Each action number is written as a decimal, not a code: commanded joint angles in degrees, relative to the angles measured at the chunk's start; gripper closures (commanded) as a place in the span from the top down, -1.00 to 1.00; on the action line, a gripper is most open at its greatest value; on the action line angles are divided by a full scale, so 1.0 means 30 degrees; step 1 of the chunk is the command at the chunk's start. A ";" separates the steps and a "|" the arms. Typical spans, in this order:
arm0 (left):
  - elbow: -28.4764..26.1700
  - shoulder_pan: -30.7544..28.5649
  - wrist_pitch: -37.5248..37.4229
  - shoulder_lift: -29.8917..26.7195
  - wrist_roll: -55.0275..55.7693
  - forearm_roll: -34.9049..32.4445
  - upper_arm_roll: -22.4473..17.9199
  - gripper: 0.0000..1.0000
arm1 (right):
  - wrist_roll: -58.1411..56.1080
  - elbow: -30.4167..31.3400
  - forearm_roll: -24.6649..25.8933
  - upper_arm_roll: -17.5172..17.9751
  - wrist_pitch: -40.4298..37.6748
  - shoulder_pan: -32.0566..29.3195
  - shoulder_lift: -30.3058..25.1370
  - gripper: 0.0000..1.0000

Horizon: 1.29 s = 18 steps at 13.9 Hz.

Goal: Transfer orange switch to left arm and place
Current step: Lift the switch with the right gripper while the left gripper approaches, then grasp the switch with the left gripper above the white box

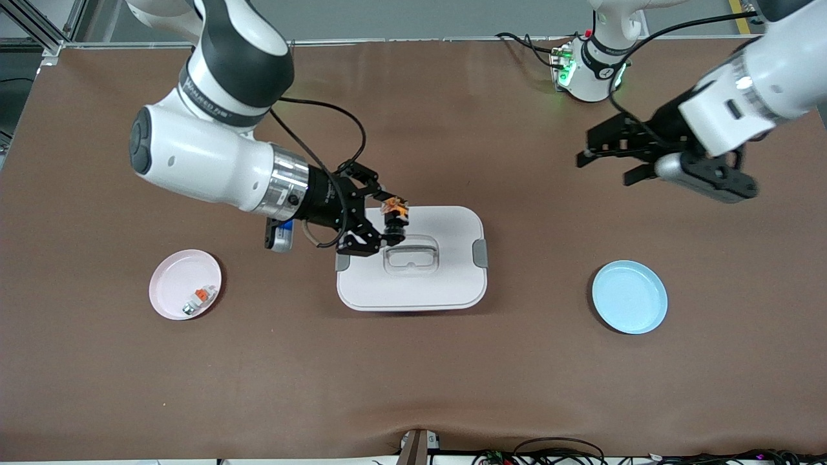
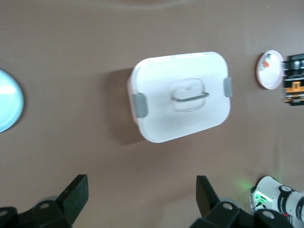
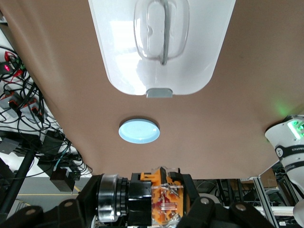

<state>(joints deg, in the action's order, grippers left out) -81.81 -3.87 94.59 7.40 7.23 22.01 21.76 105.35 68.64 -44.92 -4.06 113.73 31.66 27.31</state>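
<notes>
My right gripper [image 1: 386, 223] is shut on the orange switch [image 1: 395, 212] and holds it in the air over the box [image 1: 446, 278]. In the right wrist view the switch [image 3: 159, 202] fills the space between the jaws, with the box [image 3: 123, 57] lying below. My left gripper [image 1: 605, 169] is open and empty, up over bare table toward the left arm's end. The left wrist view shows its fingers [image 2: 76, 194] wide apart, with the box [image 2: 161, 118] and the switch [image 2: 295, 88] farther off.
A pink plate [image 1: 169, 278] toward the right arm's end holds a white-and-orange connector [image 1: 203, 295] and a silver piece [image 1: 188, 309]. A blue plate [image 1: 630, 297] lies toward the left arm's end. The left arm's base [image 1: 588, 71] stands at the table's back.
</notes>
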 commanded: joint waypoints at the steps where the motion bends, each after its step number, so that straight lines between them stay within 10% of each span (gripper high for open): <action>1: 0.0054 0.0292 0.1276 0.0432 -0.0766 0.1447 0.0069 1.00 | 0.1441 -0.0936 -0.0320 -0.0141 0.0932 0.0461 0.0388 -1.00; 18: 0.1548 0.3047 0.4329 0.4008 -0.0533 0.5614 0.0040 1.00 | 0.5196 -0.2724 -0.0290 -0.0171 0.2197 0.2659 0.1853 -1.00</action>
<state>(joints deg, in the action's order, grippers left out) -78.69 5.30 107.76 19.10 5.00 37.88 22.01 119.52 62.62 -44.94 -4.07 120.51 39.32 31.90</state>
